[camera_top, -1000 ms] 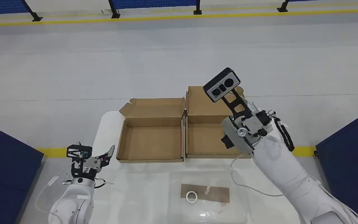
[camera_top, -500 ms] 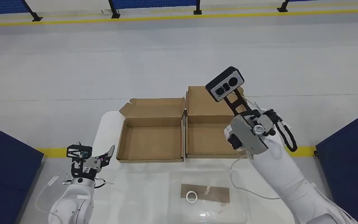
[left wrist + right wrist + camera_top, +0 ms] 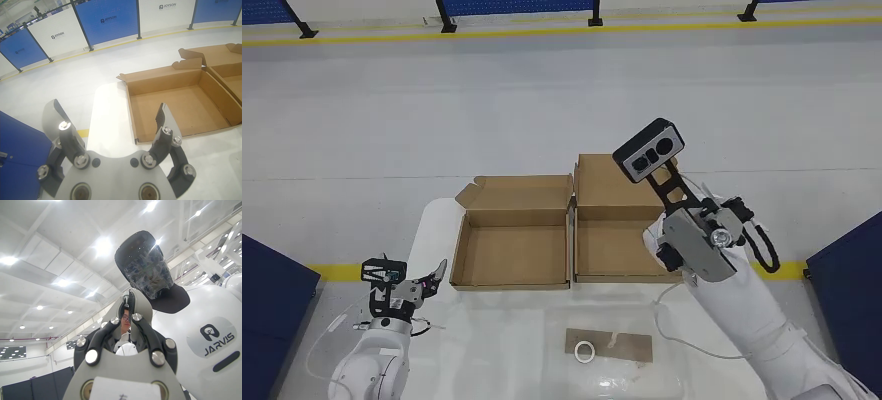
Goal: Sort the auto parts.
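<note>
Auto parts in sight are small: a coiled or threaded metal part [image 3: 126, 300] pinched in the tips of the right gripper [image 3: 129, 298], held up over the 3 o'clock side of the table [image 3: 502, 330], and a white ring [image 3: 585, 351] on a cardboard sheet [image 3: 634, 346] at 6 o'clock. Both look light, stiff and apt to slip, so grip the ring across its rim. At 12 o'clock the left box [image 3: 512, 250] and right box [image 3: 607, 245] look empty; the left gripper [image 3: 109, 108] hangs at 9 o'clock, jaws spread wide.
</note>
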